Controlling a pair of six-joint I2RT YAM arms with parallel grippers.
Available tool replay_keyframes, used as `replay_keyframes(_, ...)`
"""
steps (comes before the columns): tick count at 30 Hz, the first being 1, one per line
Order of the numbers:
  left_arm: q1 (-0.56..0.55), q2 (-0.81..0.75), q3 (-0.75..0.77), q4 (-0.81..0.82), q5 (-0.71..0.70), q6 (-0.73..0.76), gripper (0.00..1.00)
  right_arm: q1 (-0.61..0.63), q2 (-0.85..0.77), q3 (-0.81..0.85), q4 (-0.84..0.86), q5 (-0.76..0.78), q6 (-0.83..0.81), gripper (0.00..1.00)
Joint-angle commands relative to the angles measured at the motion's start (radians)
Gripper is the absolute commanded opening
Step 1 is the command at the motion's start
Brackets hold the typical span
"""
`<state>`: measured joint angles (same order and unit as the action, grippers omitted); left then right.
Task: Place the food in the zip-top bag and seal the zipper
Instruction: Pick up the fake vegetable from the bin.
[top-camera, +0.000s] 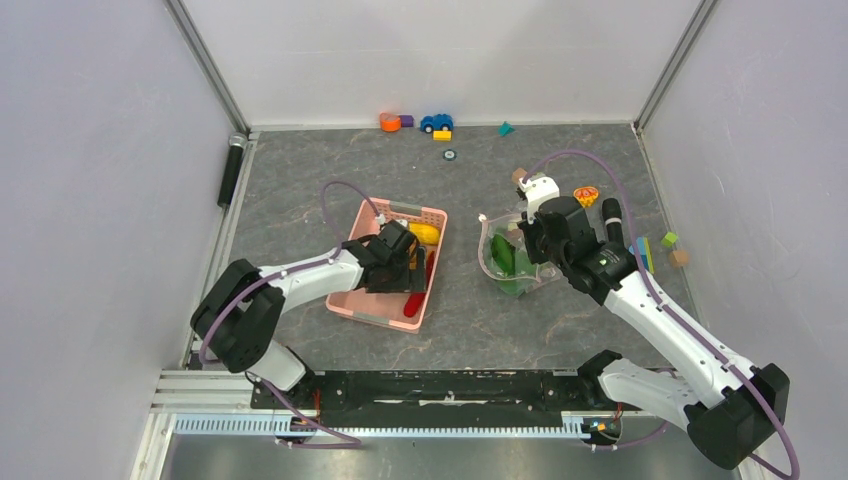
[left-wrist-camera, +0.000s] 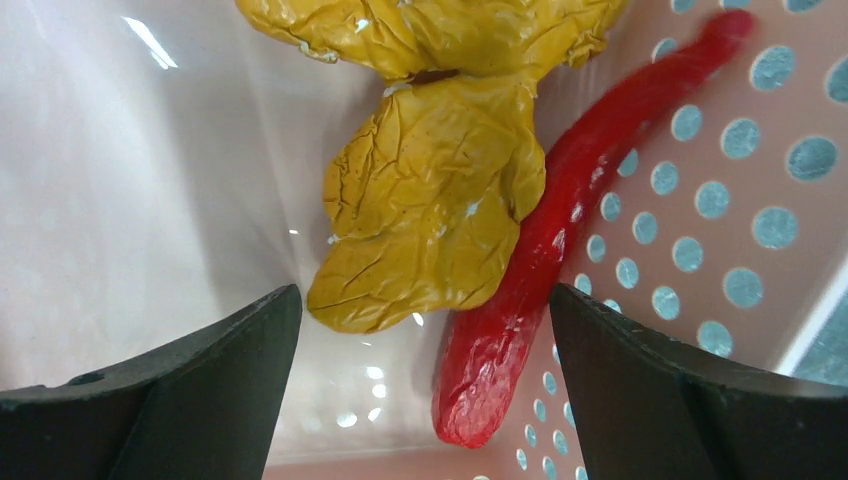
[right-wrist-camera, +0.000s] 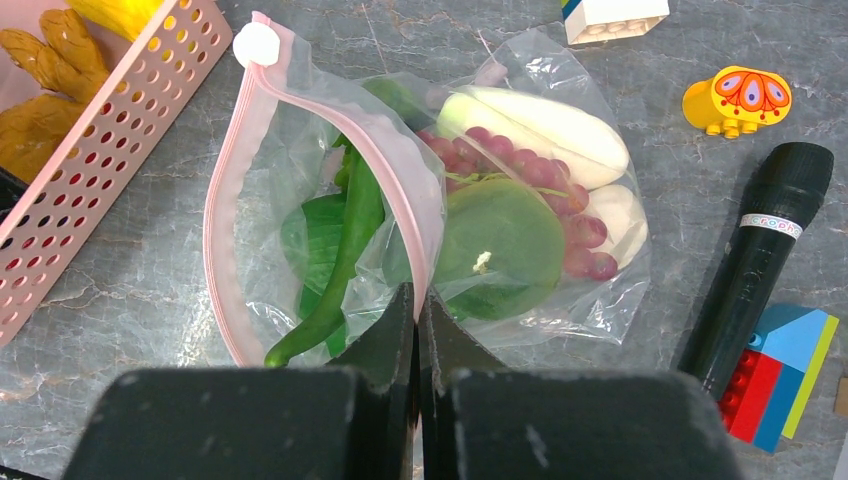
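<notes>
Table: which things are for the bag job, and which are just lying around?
For the job: zip-top bag, red chili, crinkly yellow piece, long green pepper already in the bag.
Just lying about: black microphone, blue toy car, building block, yellow toy.

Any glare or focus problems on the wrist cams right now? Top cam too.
Left wrist: the basket floor on the left washes out to near white, with small glints; the chili is sharp, the left fingers dark and soft. Right wrist: the bag has a light sheen on its wrinkles but its contents read through; the right fingers are soft-edged. Top: even light, faint shadows, no glare.
</notes>
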<state>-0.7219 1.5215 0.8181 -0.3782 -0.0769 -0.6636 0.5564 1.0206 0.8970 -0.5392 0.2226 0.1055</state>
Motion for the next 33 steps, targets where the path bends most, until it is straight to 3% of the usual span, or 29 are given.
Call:
replay_keyframes(1,-0.025,0.069,0.055,-0.076,-0.078,0.032,1.0,0.003,-0.005,0.003,0.024,0.009,-0.014,0.0)
replay_keyframes(7,-0.032,0.12,0.081,-0.116,-0.12,0.002,0.97,0.004,-0.008,0.002,0.025,0.007,-0.014,0.0)
replay_keyframes(14,-0.033,0.097,0.085,-0.136,-0.168,-0.022,0.85,0.004,-0.014,0.001,0.027,0.003,-0.014,0.0)
replay_keyframes(21,-0.031,0.07,0.096,-0.134,-0.182,-0.022,0.59,0.004,-0.034,-0.001,0.026,0.01,-0.014,0.0)
replay_keyframes(33,-0.031,0.061,0.105,-0.131,-0.196,-0.021,0.31,0.004,-0.037,-0.002,0.026,0.008,-0.014,0.0)
